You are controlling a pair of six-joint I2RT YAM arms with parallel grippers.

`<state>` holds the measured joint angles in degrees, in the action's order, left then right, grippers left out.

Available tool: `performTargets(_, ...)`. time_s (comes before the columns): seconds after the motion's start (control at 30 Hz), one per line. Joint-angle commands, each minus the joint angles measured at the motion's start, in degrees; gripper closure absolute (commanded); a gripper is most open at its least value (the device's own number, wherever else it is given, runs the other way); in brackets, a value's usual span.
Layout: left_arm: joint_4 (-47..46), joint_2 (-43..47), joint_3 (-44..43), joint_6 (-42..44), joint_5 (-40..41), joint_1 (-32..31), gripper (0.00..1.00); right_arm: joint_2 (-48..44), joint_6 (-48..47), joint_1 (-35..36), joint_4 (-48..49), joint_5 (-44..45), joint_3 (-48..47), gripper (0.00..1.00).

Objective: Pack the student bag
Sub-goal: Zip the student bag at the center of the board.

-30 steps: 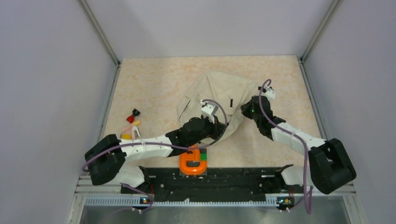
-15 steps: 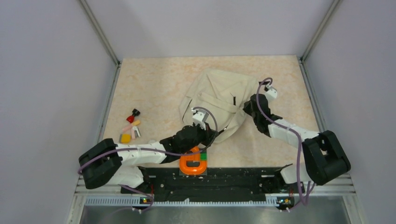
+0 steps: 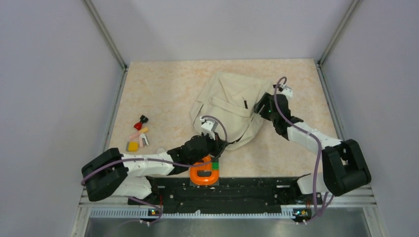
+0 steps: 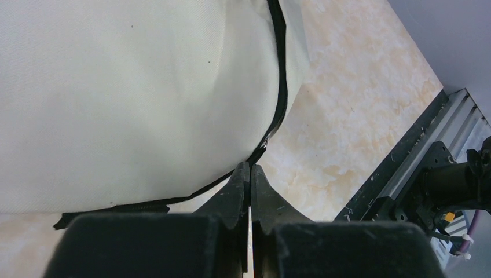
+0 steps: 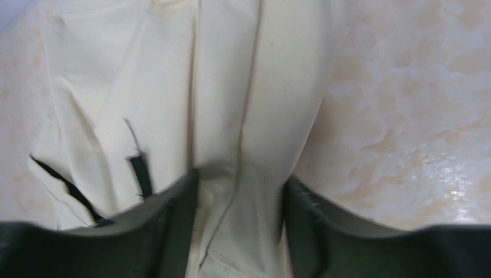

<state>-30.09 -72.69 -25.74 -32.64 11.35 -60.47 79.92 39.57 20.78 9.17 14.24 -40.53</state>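
I can read no words, brand marks, numbers or signs anywhere. The cream bag (image 3: 232,101) shows only plain fabric and black trim. The small things (image 3: 139,134) lying on the table are too small to show any print.

One student bag (image 3: 230,103), one orange U-shape (image 3: 197,174), four small items (image 3: 132,146).

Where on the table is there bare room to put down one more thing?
Free: the table far left, between the student bag and the small items; also far right, beyond the right arm. Crowded: near middle, with the left arm and orange piece.
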Motion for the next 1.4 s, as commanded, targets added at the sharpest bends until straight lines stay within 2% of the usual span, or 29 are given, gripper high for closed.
performTargets(0.0, -5.0, -2.8, -2.9, 0.6, -1.7, -0.3, 1.00, -8.6, -1.8, -0.6, -7.0, -8.3, -0.4, 0.28)
performTargets(0.1, -6.6, -4.7, -4.0, 0.8, -3.2, -0.3, 1.00, -14.7, 1.8, -0.6, -8.8, -11.7, 5.4, 0.21)
performTargets(0.23, -7.6, -6.4, -5.1, 0.9, -5.4, -0.3, 1.00, -21.8, 10.1, -0.4, -5.4, -19.5, 14.0, 0.16)
performTargets(0.4, -8.0, -6.8, -5.2, 1.3, -6.7, -0.3, 1.00, -27.0, 14.4, 3.0, -7.2, -19.2, 18.8, 0.14)
performTargets(0.5, -8.0, -6.5, -5.1, 1.4, -6.8, -0.3, 1.00, -28.4, 15.6, 5.6, -7.7, -16.3, 20.5, 0.14)
performTargets(0.67, -8.0, -6.0, -4.7, 1.8, -7.2, -0.3, 1.00, -24.6, 17.7, 6.8, 0.9, -17.8, 23.0, 0.16)
performTargets(0.73, -7.7, -5.6, -4.4, 2.1, -6.9, -0.3, 1.00, -22.0, 17.7, 6.9, 3.5, -18.2, 22.6, 0.27)
performTargets(0.87, -5.2, -3.2, -3.1, 3.3, -3.6, -0.3, 1.00, -19.0, 17.6, 6.9, 6.1, -17.9, 21.5, 0.63)
performTargets(1.0, -0.8, 0.6, -1.4, 5.6, 1.5, -0.3, 1.00, -19.5, 16.3, 6.8, 1.2, -14.5, 18.5, 1.00)
performTargets(1.07, 1.8, 2.4, -0.8, 6.4, 4.6, -0.3, 1.00, -20.4, 15.3, 5.9, -0.8, -12.3, 17.2, 1.00)
performTargets(1.23, 6.8, 5.6, 0.2, 8.2, 10.3, 0.2, 1.00, -21.8, 12.4, 0.5, -3.5, -13.2, 15.1, 1.00)
performTargets(1.37, 8.1, 8.0, 0.8, 8.1, 10.4, 3.0, 1.00, -22.8, 9.9, -2.0, -6.3, -13.1, 13.7, 1.00)
